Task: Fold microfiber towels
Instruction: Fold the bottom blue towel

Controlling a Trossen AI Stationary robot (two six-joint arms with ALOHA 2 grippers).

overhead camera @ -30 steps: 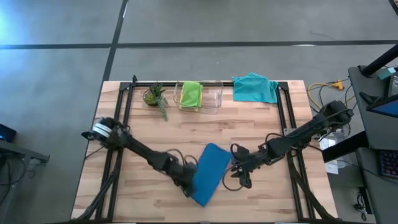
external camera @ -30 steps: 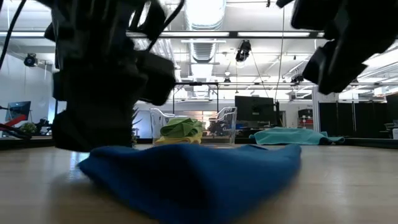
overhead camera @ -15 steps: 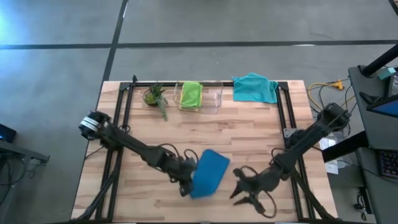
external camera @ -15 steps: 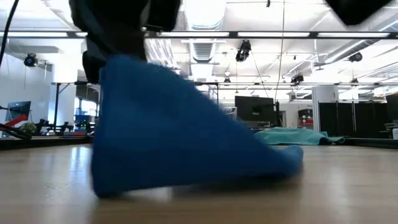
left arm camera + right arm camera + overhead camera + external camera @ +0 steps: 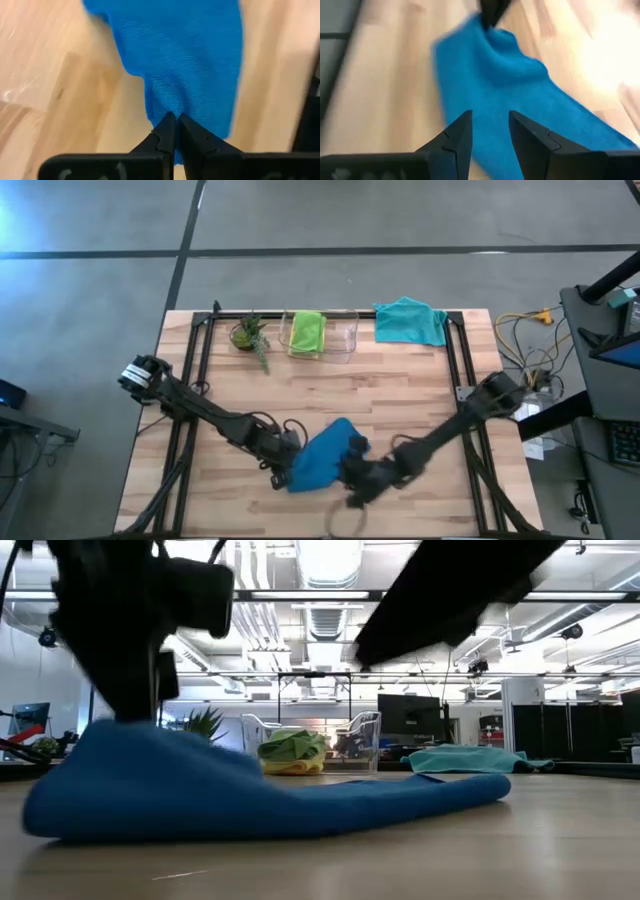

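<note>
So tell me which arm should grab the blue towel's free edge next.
Right. The left gripper is already shut on one corner of the blue towel, so it's occupied. The right gripper is open and poised just over the towel's other end, probably best placed to pinch it.

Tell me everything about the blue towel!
The blue towel is soft, finely woven cloth, lying rumpled and partly folded on the wooden table, near its front edge. The left tool pinches one edge shut. The right tool is open, right at its other side.
</note>
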